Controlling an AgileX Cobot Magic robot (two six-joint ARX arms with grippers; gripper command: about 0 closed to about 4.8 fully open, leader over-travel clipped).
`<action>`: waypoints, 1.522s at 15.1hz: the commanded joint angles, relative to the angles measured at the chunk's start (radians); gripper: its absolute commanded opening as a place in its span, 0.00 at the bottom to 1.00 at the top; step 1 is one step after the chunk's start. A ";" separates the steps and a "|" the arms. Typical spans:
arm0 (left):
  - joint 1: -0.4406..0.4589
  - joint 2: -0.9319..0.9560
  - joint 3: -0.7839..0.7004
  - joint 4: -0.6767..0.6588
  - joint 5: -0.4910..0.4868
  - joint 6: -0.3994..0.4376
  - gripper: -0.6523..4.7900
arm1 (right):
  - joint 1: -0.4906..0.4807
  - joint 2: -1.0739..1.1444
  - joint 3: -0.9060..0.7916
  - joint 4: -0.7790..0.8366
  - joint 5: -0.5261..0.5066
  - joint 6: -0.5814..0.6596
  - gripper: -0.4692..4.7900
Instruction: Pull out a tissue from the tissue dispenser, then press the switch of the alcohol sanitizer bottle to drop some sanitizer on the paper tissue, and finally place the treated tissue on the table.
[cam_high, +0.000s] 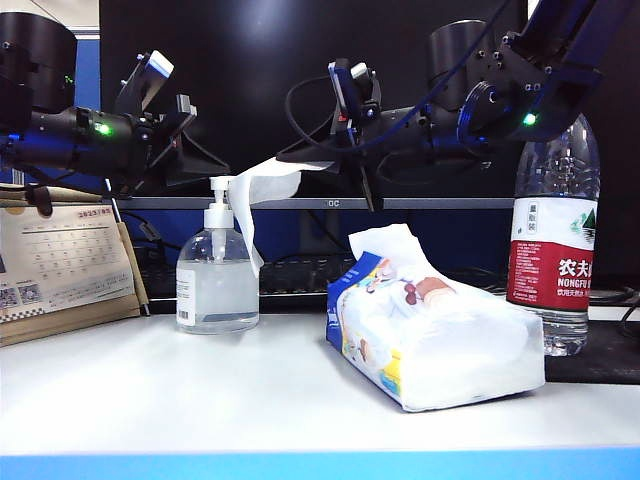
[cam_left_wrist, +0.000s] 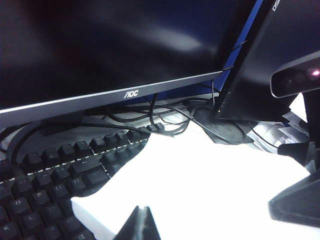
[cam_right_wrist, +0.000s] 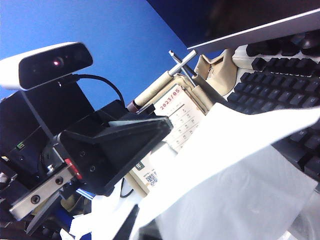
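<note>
**Tissue held over the pump, press still to be made**

The tissue (cam_high: 268, 186) was pinched in the right hand (cam_high: 322, 160), draped just beside the switch (cam_high: 219, 187) of the alcohol sanitizer bottle (cam_high: 217, 285) standing on the surface (cam_high: 200, 390). The left hand (cam_high: 190, 140) hung above the bottle, its spread not discernible; a straight, centred downward press was judged best, with the tissue kept under the nozzle.
</note>
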 joint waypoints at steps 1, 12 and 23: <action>-0.010 0.021 -0.017 -0.133 0.011 0.008 0.11 | 0.001 -0.005 0.003 0.017 -0.002 -0.004 0.09; -0.037 0.063 -0.080 -0.115 -0.068 0.055 0.11 | 0.000 -0.005 0.003 0.017 -0.003 -0.004 0.09; -0.041 0.034 -0.088 -0.023 -0.064 0.007 0.11 | -0.002 -0.005 0.003 0.017 -0.003 -0.004 0.09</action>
